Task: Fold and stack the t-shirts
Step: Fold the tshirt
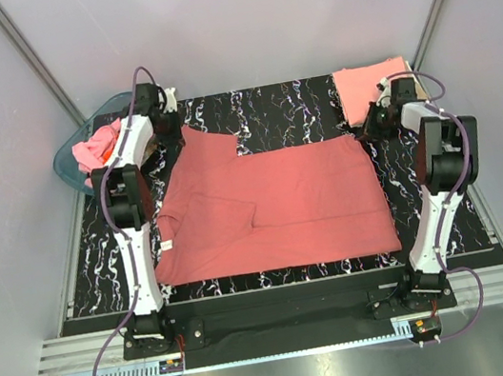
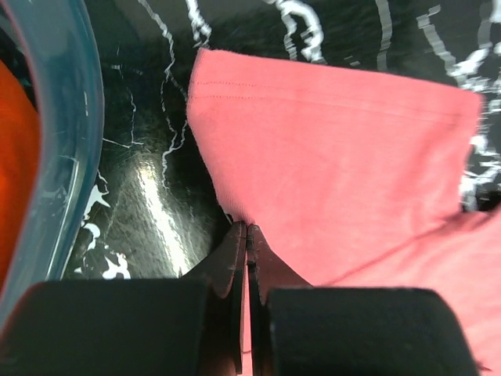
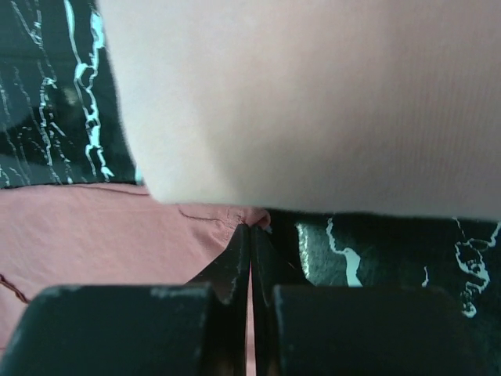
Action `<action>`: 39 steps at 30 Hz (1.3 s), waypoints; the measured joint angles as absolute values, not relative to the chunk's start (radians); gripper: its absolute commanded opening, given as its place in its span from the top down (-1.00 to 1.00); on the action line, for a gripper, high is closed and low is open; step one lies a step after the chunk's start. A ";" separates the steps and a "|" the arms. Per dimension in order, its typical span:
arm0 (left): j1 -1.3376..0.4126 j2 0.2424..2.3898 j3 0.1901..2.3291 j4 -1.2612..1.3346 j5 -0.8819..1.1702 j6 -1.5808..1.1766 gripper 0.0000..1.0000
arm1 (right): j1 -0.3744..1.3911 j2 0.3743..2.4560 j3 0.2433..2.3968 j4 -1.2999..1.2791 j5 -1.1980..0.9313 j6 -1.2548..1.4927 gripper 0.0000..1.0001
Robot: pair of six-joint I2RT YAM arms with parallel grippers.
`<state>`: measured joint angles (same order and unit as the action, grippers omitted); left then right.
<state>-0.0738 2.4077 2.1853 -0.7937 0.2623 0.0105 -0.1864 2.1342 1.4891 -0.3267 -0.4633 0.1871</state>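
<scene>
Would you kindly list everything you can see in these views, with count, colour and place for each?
brick-red t-shirt: one, dusty red, spread flat across the middle of the table.
folded t-shirt: one, salmon-pink, far right corner of the table.
crumpled cloth: count unclear, pink and orange, inside the tub.
tub: one, translucent teal, far left corner.
table: one, black with white marbling, under everything.
left gripper: one, black, jaws shut on the brick-red t-shirt's far left edge.
right gripper: one, black, jaws shut on that shirt's far right corner, beside the folded t-shirt.
</scene>
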 measured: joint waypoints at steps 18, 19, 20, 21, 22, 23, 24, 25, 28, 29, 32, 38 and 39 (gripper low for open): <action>-0.077 2.107 1.848 -0.736 0.238 -0.027 1.00 | -0.186 1.948 1.255 -0.171 -0.344 0.286 1.00; -0.076 2.083 1.819 -0.732 0.236 -0.031 1.00 | -0.186 1.946 1.247 -0.168 -0.333 0.293 1.00; -0.074 2.055 1.782 -0.723 0.234 -0.036 1.00 | -0.186 1.942 1.239 -0.168 -0.324 0.300 1.00; -0.071 2.031 1.753 -0.717 0.232 -0.039 1.00 | -0.186 1.934 1.229 -0.164 -0.315 0.307 1.00; -0.068 2.007 1.726 -0.712 0.231 -0.043 1.00 | -0.186 1.921 1.215 -0.161 -0.305 0.317 1.00; -0.065 1.982 1.701 -0.709 0.231 -0.047 1.00 | -0.186 1.909 1.206 -0.161 -0.302 0.323 1.00; -0.063 1.956 1.674 -0.697 0.231 -0.054 1.00 | -0.186 1.893 1.193 -0.159 -0.296 0.332 1.00; -0.061 1.930 1.646 -0.687 0.231 -0.059 1.00 | -0.186 1.874 1.182 -0.159 -0.290 0.338 1.00; -0.058 1.859 1.568 -0.670 0.231 -0.076 1.00 | -0.186 1.810 1.148 -0.152 -0.266 0.352 1.00; -0.057 1.839 1.546 -0.664 0.232 -0.080 1.00 | -0.186 1.784 1.133 -0.150 -0.254 0.356 1.00; -0.057 1.775 1.464 -0.633 0.239 -0.102 1.00 | -0.186 1.709 1.081 -0.142 -0.225 0.366 1.00; -0.033 1.694 1.324 -0.635 0.288 -0.183 1.00 | -0.187 1.605 0.963 -0.158 -0.182 0.434 1.00; -0.027 1.682 1.301 -0.641 0.291 -0.193 1.00 | -0.187 1.591 0.943 -0.162 -0.171 0.443 1.00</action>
<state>-0.0269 1.6817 1.3006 -0.6411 0.2909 -0.1932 -0.1871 1.5909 0.9428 -0.1623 -0.1707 0.4427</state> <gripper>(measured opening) 0.009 0.010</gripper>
